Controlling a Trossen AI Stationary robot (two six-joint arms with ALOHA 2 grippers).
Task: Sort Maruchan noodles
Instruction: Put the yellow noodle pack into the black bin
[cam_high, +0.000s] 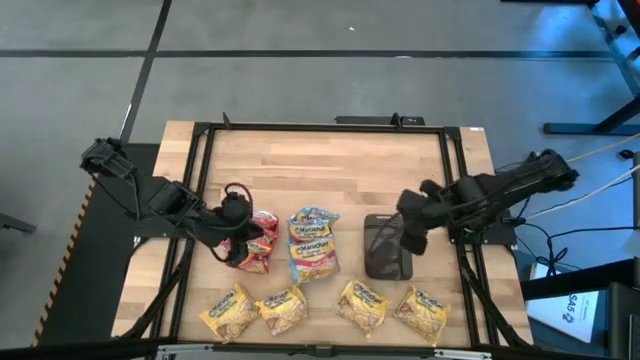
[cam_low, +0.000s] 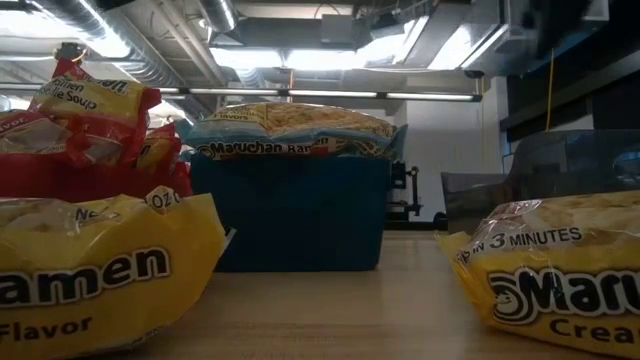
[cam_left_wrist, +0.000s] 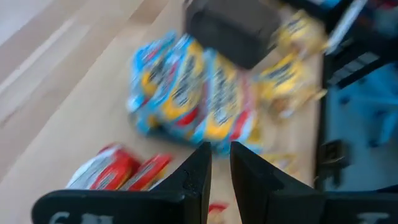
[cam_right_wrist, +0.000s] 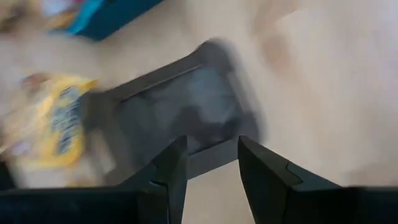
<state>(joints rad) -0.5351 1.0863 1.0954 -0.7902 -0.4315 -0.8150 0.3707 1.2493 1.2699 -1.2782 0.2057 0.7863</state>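
Roughly halfway: red and blue packets stacked, yellow ones not yet sorted.

Red packets (cam_high: 255, 240) sit piled on a red tray, left of centre on the surface (cam_high: 330, 170); blue-edged packets (cam_high: 314, 243) sit piled on a teal tray just beside them. Dark grey tray (cam_high: 386, 247) carries no packets. Four yellow packets (cam_high: 232, 311) (cam_high: 283, 308) (cam_high: 361, 304) (cam_high: 423, 311) lie loose in a row along the near edge, well apart from the grey tray's interior; judged to be the remaining work. Left hand (cam_high: 234, 240) is over the red pile, fingers (cam_left_wrist: 198, 171) narrow with a slim gap, nothing seen between them. Right hand (cam_high: 405, 237) hangs over the grey tray, fingers (cam_right_wrist: 171, 165) moderately apart, holding nothing.
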